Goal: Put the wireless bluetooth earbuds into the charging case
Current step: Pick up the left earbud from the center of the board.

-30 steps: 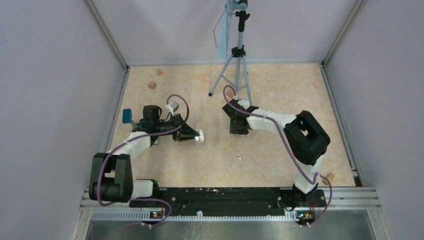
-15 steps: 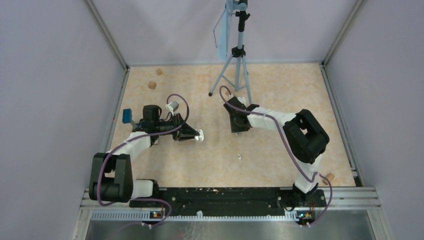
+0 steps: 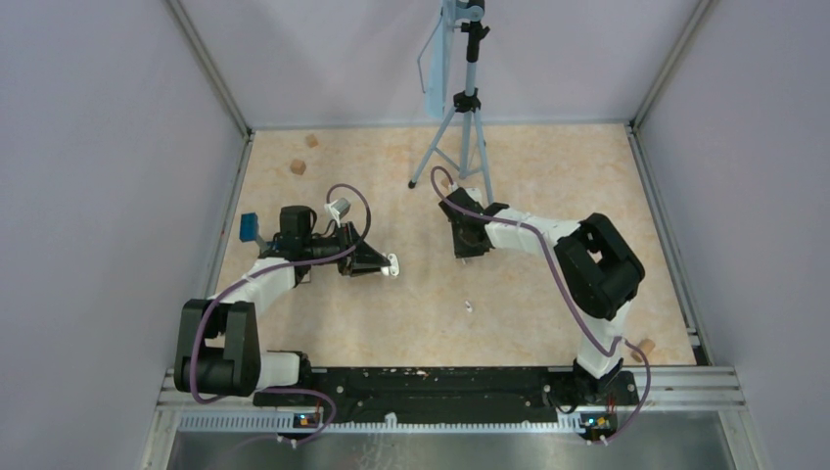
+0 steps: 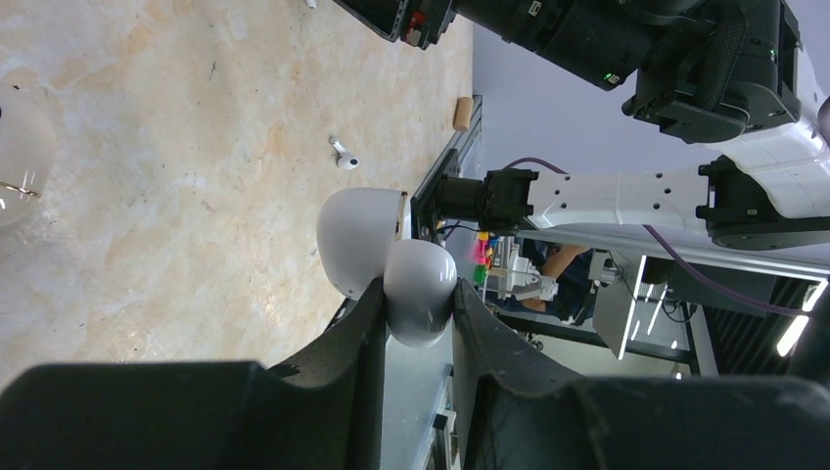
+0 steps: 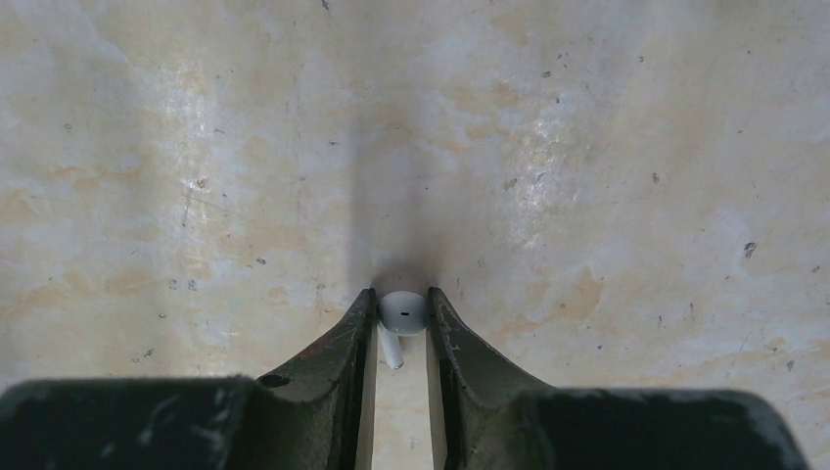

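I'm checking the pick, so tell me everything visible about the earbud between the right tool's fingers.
The earbud is tiny, white, glossy plastic: a rounded head with a small dark slot and a short stem pointing toward the camera. It lies on the tan mottled table, head between the right tool's black fingers, which have not yet gripped it.

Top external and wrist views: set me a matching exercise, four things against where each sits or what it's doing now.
Things: 1 charging case; 2 right gripper; 3 loose earbud; 4 tripod.
Places: A far side of the table; B closing on an earbud; C in the left gripper; D lying free, untouched.
Pairs: 1-C, 2-B, 3-D, 4-A.
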You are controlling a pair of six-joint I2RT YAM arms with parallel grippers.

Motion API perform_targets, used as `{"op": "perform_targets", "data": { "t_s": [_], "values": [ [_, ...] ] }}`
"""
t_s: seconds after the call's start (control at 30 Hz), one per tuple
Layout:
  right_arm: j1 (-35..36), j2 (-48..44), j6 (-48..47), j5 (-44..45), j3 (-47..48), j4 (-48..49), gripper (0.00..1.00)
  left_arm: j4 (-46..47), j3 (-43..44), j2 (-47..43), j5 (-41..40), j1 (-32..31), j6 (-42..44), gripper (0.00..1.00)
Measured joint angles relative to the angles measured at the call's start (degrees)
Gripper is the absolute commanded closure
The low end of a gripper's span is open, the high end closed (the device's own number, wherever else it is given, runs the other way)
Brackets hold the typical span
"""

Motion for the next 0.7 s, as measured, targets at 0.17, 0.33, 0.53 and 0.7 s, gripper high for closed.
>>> {"op": "perform_targets", "data": {
  "t_s": [0.17,0.33,0.53,0.7],
  "values": [
    [-0.15,-0.13,0.09,-0.85,-0.07,0.22,0.71,0.0,0.0,0.66,0.0,0.0,0.22,1.0],
    [-0.24,-0.33,0.37,-1.57,-0.42,0.94,0.71,-0.13,0.0,0.92,0.02,0.0,0.33,1.0],
    [-0.35,-1.05,0.5,-1.6,-1.66,2.1,0.8,-0.17,0.0,0.94,0.02,-0.02,0.35,1.0],
    [-0.37,-1.62,0.7,-1.57,-2.67,3.17,0.87,-0.2,0.0,1.01,0.02,-0.07,0.35,1.0]
  ]
}}
